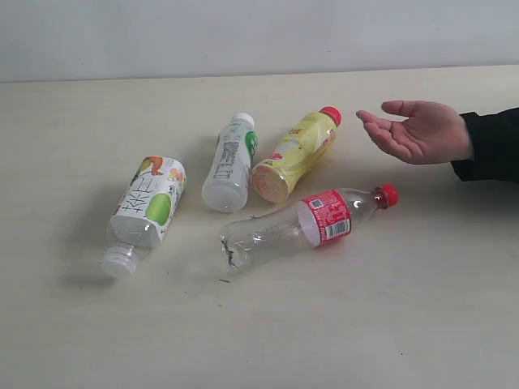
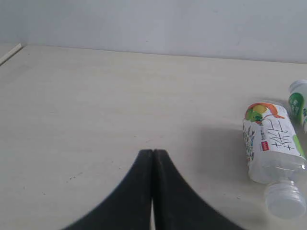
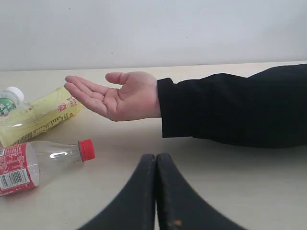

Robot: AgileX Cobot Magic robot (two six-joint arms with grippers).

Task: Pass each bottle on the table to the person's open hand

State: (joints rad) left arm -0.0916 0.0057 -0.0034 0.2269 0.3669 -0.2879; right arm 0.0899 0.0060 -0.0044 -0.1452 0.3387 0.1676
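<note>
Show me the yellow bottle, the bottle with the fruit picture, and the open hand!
yellow bottle [image 1: 295,154], exterior view, on its yellow body.
fruit-label bottle [image 1: 152,199], exterior view, on its label.
open hand [image 1: 422,132], exterior view, on the palm.

Exterior looks down on the table [image 1: 405,324]; both wrist views skim it low, sharing bottles [image 1: 231,162]

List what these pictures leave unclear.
Exterior view: the left pincer and right pincer are out of frame.
Left wrist view: the frame edge cuts the white bottle.
Right wrist view: the frame edge cuts the red-label bottle; squarish bottle out of frame.
Fine label print: too small to read.
</note>
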